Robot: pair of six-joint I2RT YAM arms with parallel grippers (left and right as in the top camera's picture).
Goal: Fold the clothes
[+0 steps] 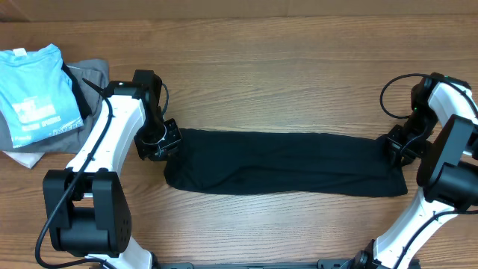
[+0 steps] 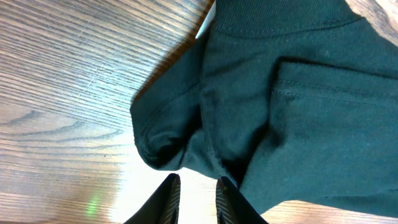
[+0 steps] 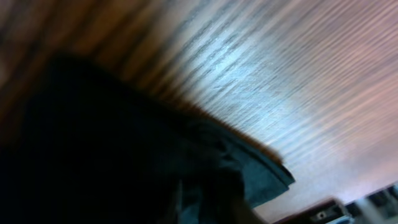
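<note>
The black garment is lying as a long band on the wooden table, between both grippers. The left gripper is standing slightly parted, pinching nothing. The right gripper is also standing slightly parted.

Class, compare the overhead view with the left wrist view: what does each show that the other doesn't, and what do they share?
Only overhead: the light blue t-shirt lying on a grey garment, plus both arms. Only left wrist: the fabric's stitched seams and the left tool with its fingertips slightly apart. Both: the black garment and wooden table.
</note>
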